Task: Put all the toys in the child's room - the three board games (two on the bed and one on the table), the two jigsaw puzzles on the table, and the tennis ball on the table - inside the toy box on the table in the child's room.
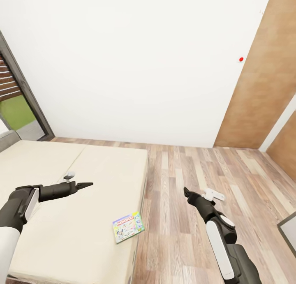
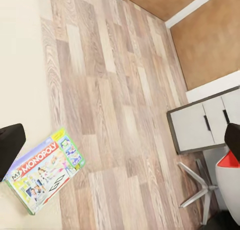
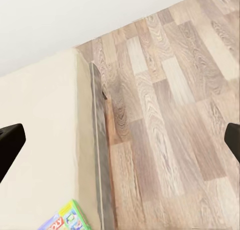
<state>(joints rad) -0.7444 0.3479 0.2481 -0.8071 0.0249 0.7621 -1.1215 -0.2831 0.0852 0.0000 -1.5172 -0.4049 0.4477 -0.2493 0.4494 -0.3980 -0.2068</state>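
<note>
board game (image 1: 128, 227) lying flat at the bed's (image 1: 61, 173) near edge beside the floor (image 1: 197, 173) | left gripper (image 1: 84, 185) hovering over the mattress, fingers wide apart, holding nothing | right gripper (image 1: 187, 192) hanging over the floor, fingers wide apart, holding nothing

- The board game (image 2: 45, 176) lying at the edge of the bed (image 2: 20, 65) carries "MY MONOPOLY" across its cover, white capitals on a red band, plain to read from the left wrist view.
- From the head view the same red logo band shows on the box (image 1: 128, 227), but its letters are too small to read.
- In the right wrist view only a corner of the cover (image 3: 65, 219) shows, with the letters "OLY".
</note>
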